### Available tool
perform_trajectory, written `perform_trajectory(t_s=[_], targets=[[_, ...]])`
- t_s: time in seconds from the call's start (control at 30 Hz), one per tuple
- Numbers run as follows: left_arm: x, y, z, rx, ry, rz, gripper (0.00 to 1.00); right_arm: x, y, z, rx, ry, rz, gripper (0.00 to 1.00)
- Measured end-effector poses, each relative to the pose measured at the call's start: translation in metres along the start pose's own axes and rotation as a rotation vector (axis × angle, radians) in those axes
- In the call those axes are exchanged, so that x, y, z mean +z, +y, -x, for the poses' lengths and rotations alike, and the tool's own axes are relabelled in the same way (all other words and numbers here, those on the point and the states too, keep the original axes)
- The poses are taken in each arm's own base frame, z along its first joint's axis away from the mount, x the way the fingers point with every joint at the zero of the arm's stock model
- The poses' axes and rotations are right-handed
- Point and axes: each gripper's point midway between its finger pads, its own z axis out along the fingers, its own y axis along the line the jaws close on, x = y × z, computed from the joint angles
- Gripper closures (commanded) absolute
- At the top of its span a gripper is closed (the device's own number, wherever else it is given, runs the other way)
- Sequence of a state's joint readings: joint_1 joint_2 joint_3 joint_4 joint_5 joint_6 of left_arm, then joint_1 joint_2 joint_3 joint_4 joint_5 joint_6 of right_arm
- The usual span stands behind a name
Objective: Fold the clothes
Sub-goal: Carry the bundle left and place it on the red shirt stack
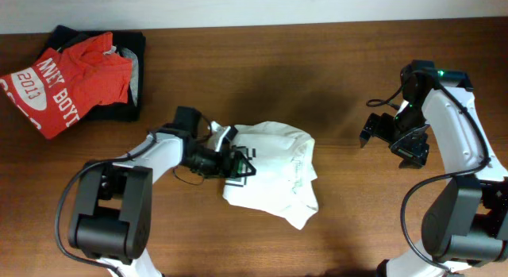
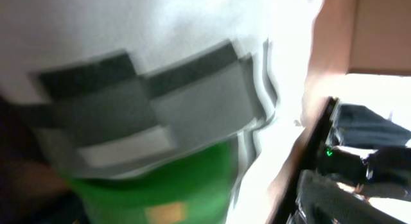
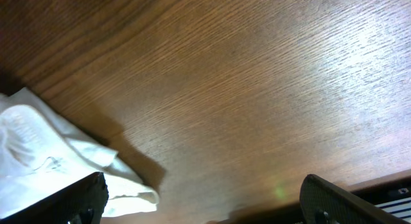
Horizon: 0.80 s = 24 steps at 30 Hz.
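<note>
The white T-shirt is lying crumpled at the middle of the wooden surface. The left claw is sitting at its left edge, close over the green-and-black print; its jaws are wide apart. The right claw is hovering off to the right, jaws spread wide, gripping nothing.

T-shirt showing plain white. Chest print showing pixel blocks: black bands and grey squares running above bright green, with small yellowish patch sitting in green. Table showing warm brown wood grain in fine streaks. Red shirt carrying white lettering. Black garment showing plain black. Right arm showing white shell, black joints.
</note>
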<state>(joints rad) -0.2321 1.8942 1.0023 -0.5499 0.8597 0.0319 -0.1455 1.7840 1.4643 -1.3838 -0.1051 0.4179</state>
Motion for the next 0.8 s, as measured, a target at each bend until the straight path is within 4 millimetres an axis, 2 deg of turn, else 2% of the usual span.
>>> perform_trajectory(t_s=[0.07,0.13,0.17,0.27,0.33,0.4,0.47,0.57,0.6,0.63,0.67,0.73,0.8], targets=[[0.011,0.001,0.001,0.0,0.004,0.054,0.81,0.0,0.0,0.0,0.0,0.0,0.0,0.01],[0.012,0.018,0.003,-0.056,-0.009,0.163,0.96,0.0,0.0,0.0,0.0,0.0,0.0,0.01],[0.011,0.024,0.004,-0.078,-0.015,0.197,0.99,0.0,0.0,0.0,0.0,0.0,0.0,0.01],[0.008,0.026,0.011,-0.097,-0.032,0.229,0.99,0.0,0.0,0.0,0.0,0.0,0.0,0.01],[-0.002,0.03,0.024,-0.105,-0.047,0.302,0.99,0.0,0.0,0.0,0.0,0.001,0.0,0.01],[-0.017,0.035,0.045,-0.095,-0.086,0.399,0.99,0.0,0.0,0.0,0.0,0.0,0.0,0.02],[-0.052,0.04,0.089,-0.045,-0.197,0.578,0.99,0.0,0.0,0.0,0.001,0.0,0.0,0.01],[-0.095,0.047,0.126,-0.016,-0.32,0.789,0.99,0.0,0.0,0.0,0.0,0.0,0.0,0.01],[-0.124,0.049,0.147,-0.008,-0.404,0.892,0.99,0.0,0.0,0.0,0.0,0.0,-0.001,0.01],[-0.135,0.05,0.153,-0.009,-0.434,0.929,0.99,0.0,0.0,0.0,0.0,0.0,0.0,0.01],[-0.154,0.057,0.159,-0.022,-0.479,1.007,0.99,0.0,0.0,0.0,0.0,0.0,0.0,0.01],[-0.178,0.07,0.159,-0.056,-0.513,1.091,0.99,0.0,0.0,0.0,0.0,0.0,0.0,0.01],[-0.212,0.077,0.165,-0.1,-0.568,1.143,0.99,0.0,0.0,0.0,0.0,0.0,0.0,0.01]])
